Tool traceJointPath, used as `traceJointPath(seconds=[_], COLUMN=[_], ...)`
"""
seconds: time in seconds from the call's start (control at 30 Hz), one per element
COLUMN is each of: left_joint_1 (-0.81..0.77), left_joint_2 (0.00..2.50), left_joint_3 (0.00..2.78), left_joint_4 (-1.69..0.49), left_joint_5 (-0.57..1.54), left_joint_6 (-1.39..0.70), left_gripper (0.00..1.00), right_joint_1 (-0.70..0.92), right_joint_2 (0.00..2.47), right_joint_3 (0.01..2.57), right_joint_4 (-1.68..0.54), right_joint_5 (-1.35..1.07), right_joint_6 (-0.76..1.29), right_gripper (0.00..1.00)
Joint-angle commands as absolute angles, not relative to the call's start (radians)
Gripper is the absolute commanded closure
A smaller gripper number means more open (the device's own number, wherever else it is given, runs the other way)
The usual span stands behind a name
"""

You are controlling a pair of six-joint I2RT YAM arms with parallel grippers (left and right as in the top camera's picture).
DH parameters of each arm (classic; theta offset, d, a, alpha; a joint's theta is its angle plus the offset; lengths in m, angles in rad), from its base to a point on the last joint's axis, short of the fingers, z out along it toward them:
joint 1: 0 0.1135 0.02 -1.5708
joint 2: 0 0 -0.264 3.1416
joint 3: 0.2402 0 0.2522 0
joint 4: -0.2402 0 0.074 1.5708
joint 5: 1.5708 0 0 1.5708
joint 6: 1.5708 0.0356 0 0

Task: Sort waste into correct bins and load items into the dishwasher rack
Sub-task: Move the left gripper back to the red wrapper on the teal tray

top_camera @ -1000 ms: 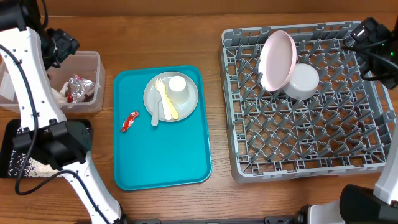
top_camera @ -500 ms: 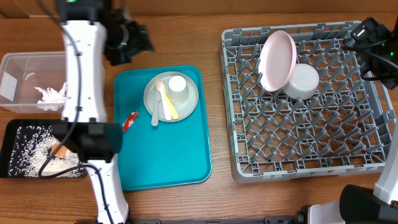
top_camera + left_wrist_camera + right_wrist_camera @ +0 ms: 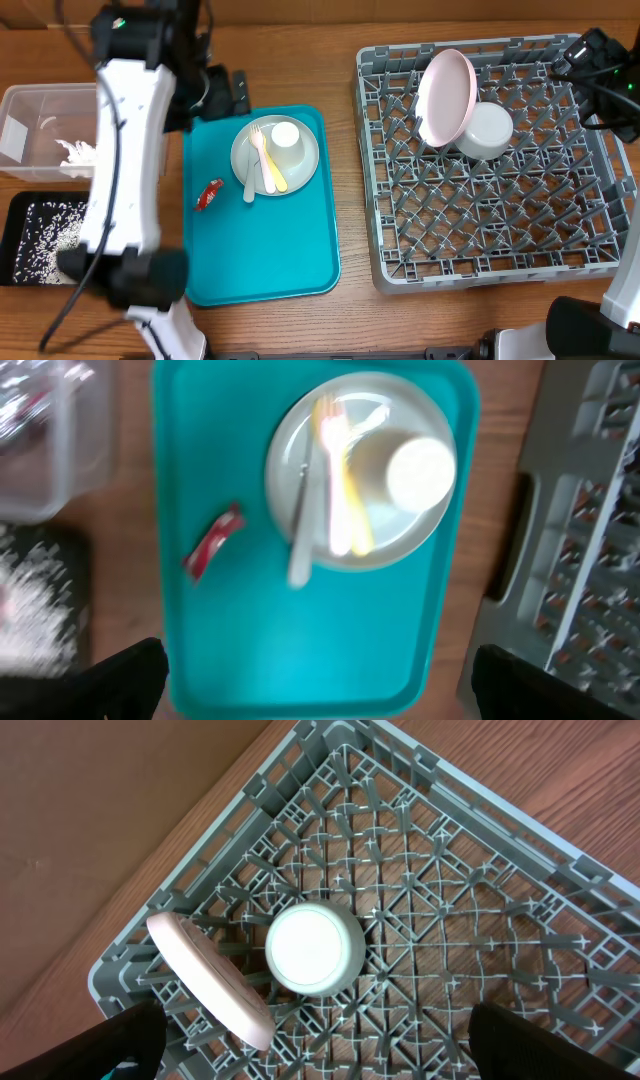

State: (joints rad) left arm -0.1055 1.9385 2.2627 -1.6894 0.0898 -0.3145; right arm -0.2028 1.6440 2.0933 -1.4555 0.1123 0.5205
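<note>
- The clear tub (image 3: 35, 100) sits at the far left of the surface with a crumpled napkin (image 3: 78, 152) inside. Just in front of it, the black tray (image 3: 20, 215) carries scattered rice (image 3: 40, 245).
- The left arm (image 3: 125, 180) reaches from the near left edge across both bins, bending toward the back left corner of the teal tray (image 3: 260, 250).
- The left tool (image 3: 315, 655) faces straight down over that tray, its fingers spread wide, gripping and touching nothing.
- A red foil wrapper (image 3: 209, 194) lies on the tray's left side, apart from the grey-green plate (image 3: 300, 165).
- On that plate stands a small white cup (image 3: 286, 138), with the pale cutlery (image 3: 262, 165) lying just beside it.
- The grey rack (image 3: 500, 230) fills the right half. A pink plate (image 3: 445, 95) leans on edge among its back pegs, with a white bowl (image 3: 485, 132) against it.
- The right arm (image 3: 600, 70) is at the rack's back right corner. The right tool (image 3: 310, 1020) looks down on the rack from above, fingers apart and empty.
</note>
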Motion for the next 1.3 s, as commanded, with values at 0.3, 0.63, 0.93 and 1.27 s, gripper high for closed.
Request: traceJointPath(seconds=[0.3,0.63,0.93,1.27], left_joint_1=[-0.097,-0.014,0.038,0.038], left_joint_2=[1.859,1.86,1.86,1.861], left_joint_3=[1.795,1.609,1.48,1.357], left_joint_4=[-1.533,-1.415,-1.262,-1.032], left_joint_5=[0.014,0.019,0.083,0.084], left_joint_6=[-0.745,-1.327,-1.578,-1.689], left_gripper=[0.07,0.0,0.0,0.0], right_joint_1=[-0.205,-0.205,-0.205,-0.205], right_joint_2=[1.642,1.642,1.642,1.642], right_joint_3=[2.094,2.094,2.094,2.094], right_joint_4=[-1.45,-1.45,-1.45,-1.45], right_joint_5=[0.127,0.127,0.127,0.127], right_joint_6=[0.525,0.525,0.525,0.525], right_gripper=[0.0,0.0,0.0,0.0])
